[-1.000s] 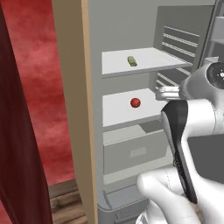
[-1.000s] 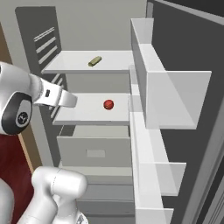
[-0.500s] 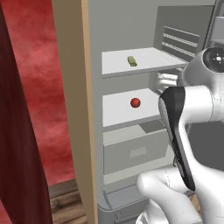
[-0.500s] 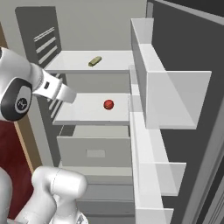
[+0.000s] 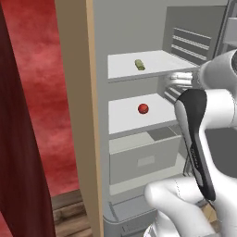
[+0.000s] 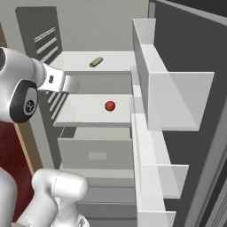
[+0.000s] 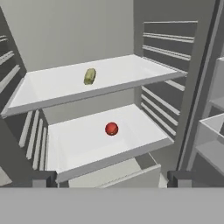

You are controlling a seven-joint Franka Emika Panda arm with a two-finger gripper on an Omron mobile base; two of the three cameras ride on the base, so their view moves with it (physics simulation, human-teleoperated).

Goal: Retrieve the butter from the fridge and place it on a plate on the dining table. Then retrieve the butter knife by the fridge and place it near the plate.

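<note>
The fridge stands open in front of me. The butter, a small pale yellow-green stick, lies on the upper white shelf. My gripper hangs open and empty in front of the shelves, about level with the upper shelf's front edge and well short of the butter. In the hand view its fingertips stand wide apart, and the butter sits above and slightly left of centre. The plate, the dining table and the butter knife are out of view.
A small red ball rests on the lower shelf. Below it is a grey drawer. The open door's white bins jut out on the right. A tan panel and a red wall flank the left.
The arm has lifted the gripper from the lower shelf's height to the upper shelf's front edge. Its jaws have stayed open. The butter and the red ball lie as before.
</note>
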